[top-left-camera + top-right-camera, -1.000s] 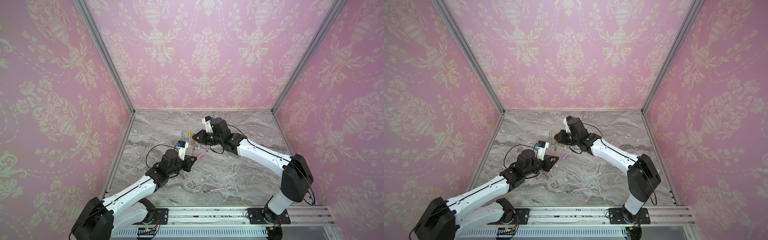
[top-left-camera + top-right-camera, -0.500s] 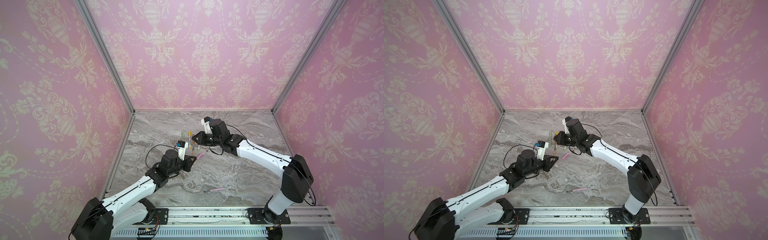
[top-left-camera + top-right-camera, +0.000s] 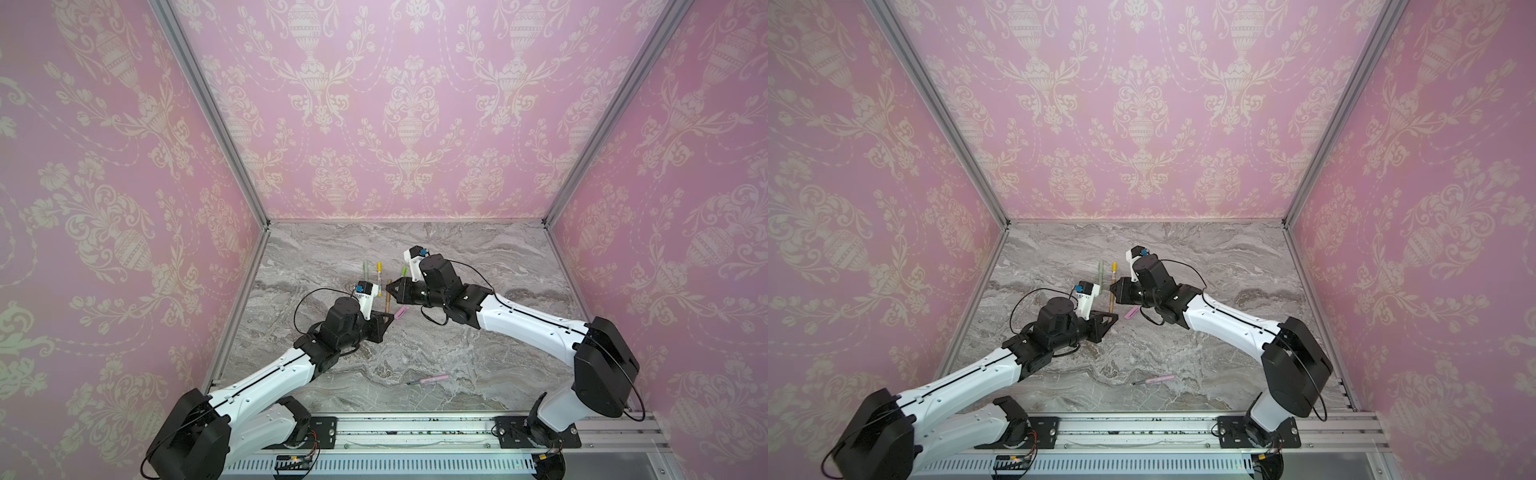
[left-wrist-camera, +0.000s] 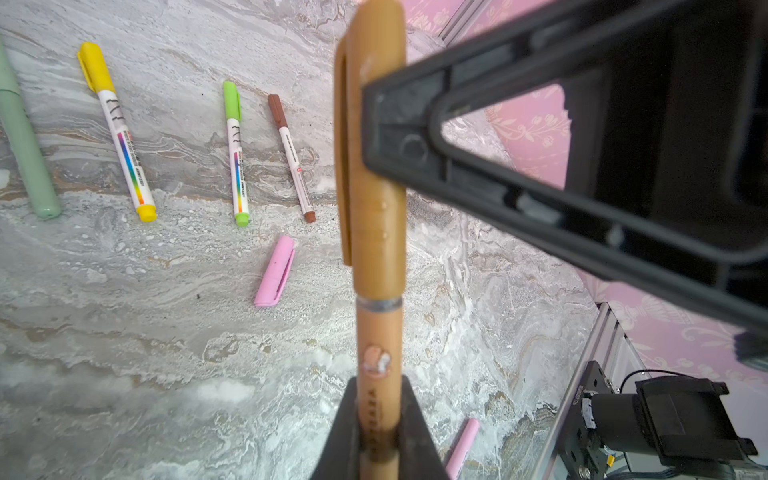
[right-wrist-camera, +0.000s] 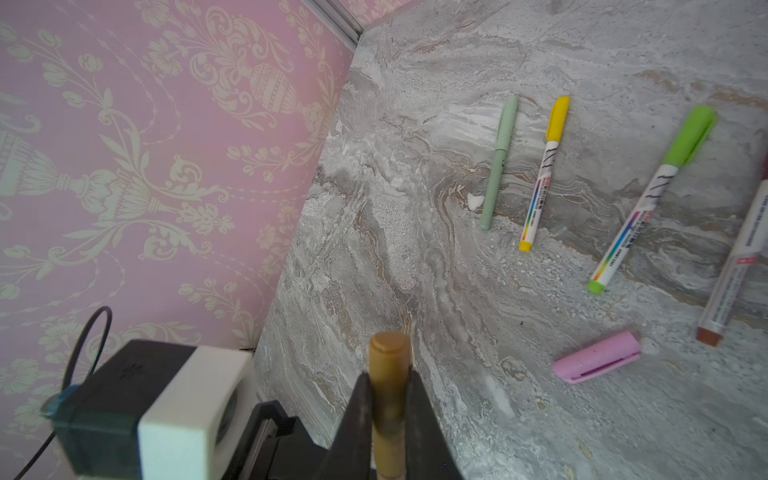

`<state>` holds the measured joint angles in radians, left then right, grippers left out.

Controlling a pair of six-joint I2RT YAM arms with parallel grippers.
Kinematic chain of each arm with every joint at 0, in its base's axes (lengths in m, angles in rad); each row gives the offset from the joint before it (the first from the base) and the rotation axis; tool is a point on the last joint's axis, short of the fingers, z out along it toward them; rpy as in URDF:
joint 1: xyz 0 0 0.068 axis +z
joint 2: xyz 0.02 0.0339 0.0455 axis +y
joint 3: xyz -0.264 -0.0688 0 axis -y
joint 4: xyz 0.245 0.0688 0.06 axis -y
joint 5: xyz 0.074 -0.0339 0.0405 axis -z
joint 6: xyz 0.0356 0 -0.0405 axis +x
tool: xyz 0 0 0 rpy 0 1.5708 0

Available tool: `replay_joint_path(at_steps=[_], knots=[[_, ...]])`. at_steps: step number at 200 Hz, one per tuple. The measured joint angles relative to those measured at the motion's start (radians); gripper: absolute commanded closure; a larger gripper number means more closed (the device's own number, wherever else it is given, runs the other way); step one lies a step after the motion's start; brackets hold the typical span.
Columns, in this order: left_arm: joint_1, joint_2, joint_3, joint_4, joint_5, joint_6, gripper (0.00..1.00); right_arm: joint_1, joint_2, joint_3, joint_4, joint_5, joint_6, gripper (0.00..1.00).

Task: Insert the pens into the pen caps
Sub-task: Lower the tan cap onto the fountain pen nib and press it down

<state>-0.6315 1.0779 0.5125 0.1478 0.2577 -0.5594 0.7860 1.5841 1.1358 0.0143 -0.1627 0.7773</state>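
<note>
Pen (image 4: 378,353) sits inside tan cap (image 4: 374,232)

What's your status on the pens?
Left gripper shut on tan pen, right gripper shut on tan cap. Cap over pen's tip. Pink cap and pink pen lie apart, unblocked.

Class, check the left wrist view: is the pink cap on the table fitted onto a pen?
No, the pink cap lies alone on the marble table, with no pen barrel sticking out of it.
</note>
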Motion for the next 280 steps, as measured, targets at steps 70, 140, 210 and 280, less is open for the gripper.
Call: replay_joint_path(at_steps=[70,140,210,280], knots=[[0.000,0.038,0.074,-0.109,-0.014,0.026,1.00,0.010,0.009,-0.060,0.111,0.030,0.037,1.00],[0.002,0.082,0.114,-0.201,-0.059,0.058,1.00,0.027,0.055,-0.110,0.225,0.066,0.106,1.00],[0.000,0.088,0.129,-0.100,-0.003,0.065,1.00,-0.031,-0.048,-0.095,0.145,0.024,0.068,0.82],[0.001,0.036,0.108,0.076,0.026,0.035,1.00,-0.022,-0.111,-0.013,-0.076,-0.037,-0.044,0.69]])
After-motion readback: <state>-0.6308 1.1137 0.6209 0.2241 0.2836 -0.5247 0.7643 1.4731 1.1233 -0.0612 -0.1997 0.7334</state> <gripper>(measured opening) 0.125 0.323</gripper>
